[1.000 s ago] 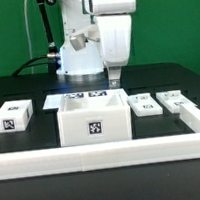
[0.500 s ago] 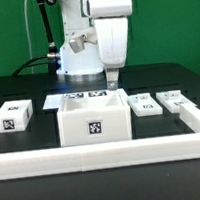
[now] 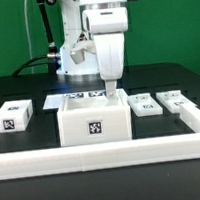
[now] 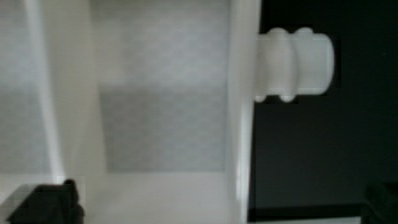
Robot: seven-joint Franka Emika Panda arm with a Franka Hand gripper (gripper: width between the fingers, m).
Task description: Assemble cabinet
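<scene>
The cabinet (image 3: 92,117) is an open-topped box sitting between loose blocks (image 3: 13,117). The gripper (image 3: 109,89) hangs at its back wall, fingers spread, holding nothing. Probably stiff, light, slick plastic — best pinched across a wall's rim.

Green backdrop (image 3: 4,28) fills the whole rear, flat and uniform. Worktop (image 3: 26,88) matte black, with a faint sheen toward the rear edge. White raised rail (image 3: 104,154) runs along the front edge and turns back at the front-right corner. Black cable (image 3: 43,29) hangs behind the rear edge. Lighting even, shadows soft.
</scene>
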